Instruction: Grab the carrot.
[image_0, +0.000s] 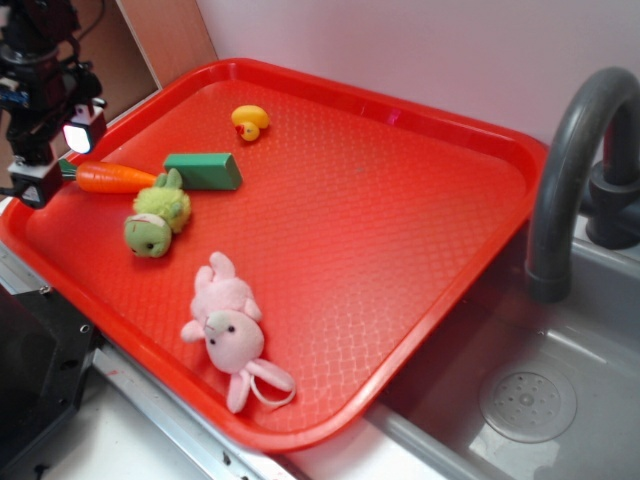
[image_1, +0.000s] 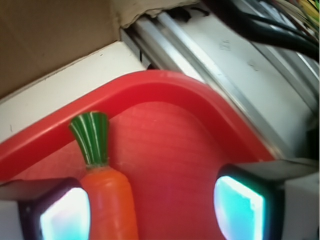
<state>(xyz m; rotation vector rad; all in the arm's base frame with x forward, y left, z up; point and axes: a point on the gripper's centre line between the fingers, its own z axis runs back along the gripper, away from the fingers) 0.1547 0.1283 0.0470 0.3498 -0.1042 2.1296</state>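
Carrot (image_1: 107, 200) not yet between my pads but still below them, appearing nearer the left-hand one in the wrist view and well clear of the right-hand one (image_1: 240, 207); my gripper (image_1: 152, 210) stands wide, holding nothing; the closing squeeze will have to travel mostly from the far pad, so I judge the carrot may slide sideways before it is pinched. Its long axis runs up that view, green ribbed stem cap (image_1: 91, 137) pointing away towards the tray's curved rim (image_1: 165, 82), so my pads would close across the body, which suits me. In the exterior view it lies near the left edge of the red tray (image_0: 400, 230), tip aimed at the green block (image_0: 203, 170) just beyond; the body is glossy, smooth, tapered orange plastic, likely slippery; the tray floor is finely dimpled; the yellow-green plush (image_0: 157, 220) sits soft and fuzzy just beside the carrot
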